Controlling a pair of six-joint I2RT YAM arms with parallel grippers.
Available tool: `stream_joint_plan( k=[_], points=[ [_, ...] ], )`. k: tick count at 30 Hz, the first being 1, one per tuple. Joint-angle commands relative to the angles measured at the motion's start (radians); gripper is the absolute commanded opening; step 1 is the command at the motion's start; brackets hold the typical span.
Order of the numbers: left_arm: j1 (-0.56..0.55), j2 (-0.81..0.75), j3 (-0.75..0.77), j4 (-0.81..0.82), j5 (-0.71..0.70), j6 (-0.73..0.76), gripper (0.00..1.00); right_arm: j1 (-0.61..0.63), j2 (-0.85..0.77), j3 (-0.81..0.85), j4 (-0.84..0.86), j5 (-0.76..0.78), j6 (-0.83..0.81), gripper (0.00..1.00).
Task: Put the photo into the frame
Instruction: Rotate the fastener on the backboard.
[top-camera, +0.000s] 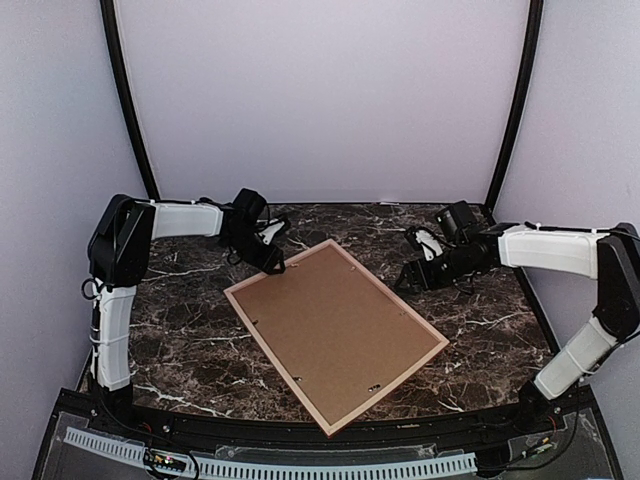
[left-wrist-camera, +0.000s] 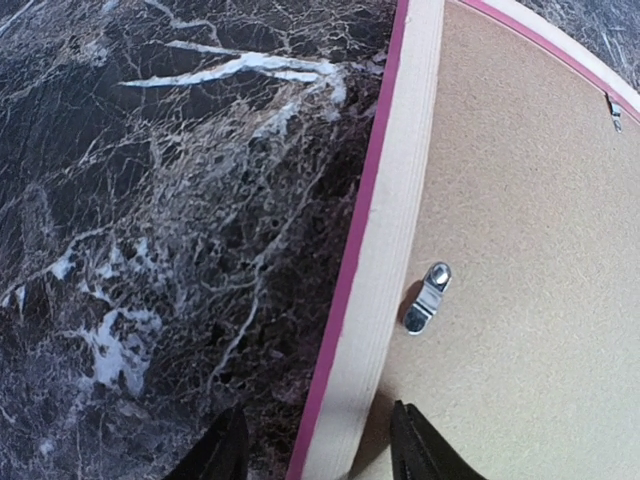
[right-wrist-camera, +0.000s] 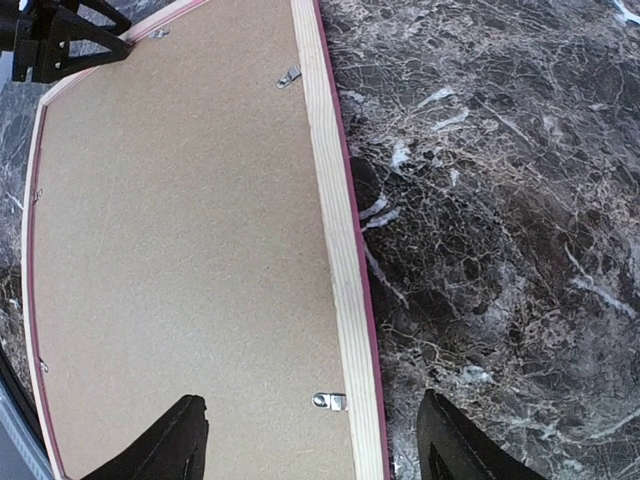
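Left wrist: your left gripper (left-wrist-camera: 320, 455), half-open and empty, straddles the frame (left-wrist-camera: 388, 250) rail; close squarely behind the clip (left-wrist-camera: 428, 297).

Dark veined marble worktop (top-camera: 190, 340), brown backing board (top-camera: 335, 325) was laid flat on it, silver clips (left-wrist-camera: 428, 298) were turned over the board's edge, pale walls (top-camera: 320, 100) behind

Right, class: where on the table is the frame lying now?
In the top view the frame lies back-up and askew, central on the table, the left gripper over its far-left rail, the right gripper over its far-right rail.
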Motion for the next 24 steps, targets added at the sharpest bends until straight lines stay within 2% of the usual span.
stream_joint_plan(
  k=[1, 9, 18, 24],
  points=[
    [0.005, 0.007, 0.009, -0.036, 0.022, 0.0, 0.46, -0.006, -0.048, -0.036, 0.03, 0.027, 0.074, 0.73],
    [0.005, -0.02, -0.059, -0.012, -0.012, -0.088, 0.31, -0.006, -0.108, -0.115, 0.024, 0.07, 0.177, 0.75],
    [0.006, -0.129, -0.262, 0.064, -0.066, -0.229, 0.27, -0.006, -0.187, -0.155, -0.017, 0.18, 0.276, 0.76],
    [0.008, -0.226, -0.418, 0.121, -0.116, -0.341, 0.28, -0.006, -0.193, -0.173, -0.014, 0.188, 0.318, 0.78]
  ],
)
